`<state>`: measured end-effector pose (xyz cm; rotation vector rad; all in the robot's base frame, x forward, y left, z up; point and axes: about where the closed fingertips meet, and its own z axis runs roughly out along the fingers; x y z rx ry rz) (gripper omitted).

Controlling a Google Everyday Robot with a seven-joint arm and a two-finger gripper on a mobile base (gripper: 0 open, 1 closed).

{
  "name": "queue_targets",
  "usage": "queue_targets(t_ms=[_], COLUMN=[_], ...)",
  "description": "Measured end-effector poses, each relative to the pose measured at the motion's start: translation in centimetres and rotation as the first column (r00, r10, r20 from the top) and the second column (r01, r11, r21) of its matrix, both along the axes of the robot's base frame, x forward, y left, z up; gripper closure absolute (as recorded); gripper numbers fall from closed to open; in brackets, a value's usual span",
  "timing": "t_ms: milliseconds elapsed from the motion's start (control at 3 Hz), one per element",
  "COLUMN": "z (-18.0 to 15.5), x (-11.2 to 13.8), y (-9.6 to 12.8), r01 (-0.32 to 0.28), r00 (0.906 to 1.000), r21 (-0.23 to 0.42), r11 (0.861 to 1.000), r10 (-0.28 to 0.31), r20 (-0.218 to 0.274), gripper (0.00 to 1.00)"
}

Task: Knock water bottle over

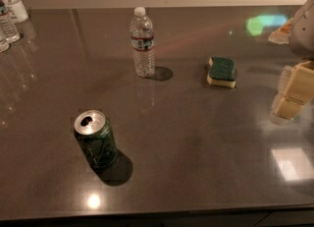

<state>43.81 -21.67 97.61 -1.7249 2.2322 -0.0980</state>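
The green can (95, 145) stands near-left, clear of my path. The water bottle (142, 44) is upright farther back, left of the sponge (222, 71). My gripper (287, 96) hangs far right, probably placed for a sideways sweep. It is wide open.

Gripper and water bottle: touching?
Apart. The camera view shows the gripper at the right edge, with the sponge and bare table lying between it and the upright water bottle.

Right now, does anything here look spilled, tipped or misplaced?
Nothing stands out. The bottle and can stand upright, the sponge lies flat, no spill on the counter; the claw hangs at the right edge, touching nothing.
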Motion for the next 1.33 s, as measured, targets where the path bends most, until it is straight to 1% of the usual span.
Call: queue_targets(t_ms=[333,667,1000,1333], z=[0.1,0.0,-0.4,-0.9], x=[0.0,2.1,4.2,7.3], y=[0.1,1.6,2.8,4.6], r01=[-0.001,-0.031,-0.051,-0.069], r00=[1.0,0.9985,0.9966,0.9939], r21=[0.002,0.069,0.122,0.2], r11=[1.0,0.997,0.991,0.977], r10=[0.001,0.028,0.043,0.05], r20=[0.005,0.047,0.07,0.098], gripper=[0.0,0.0,0.0,0.0])
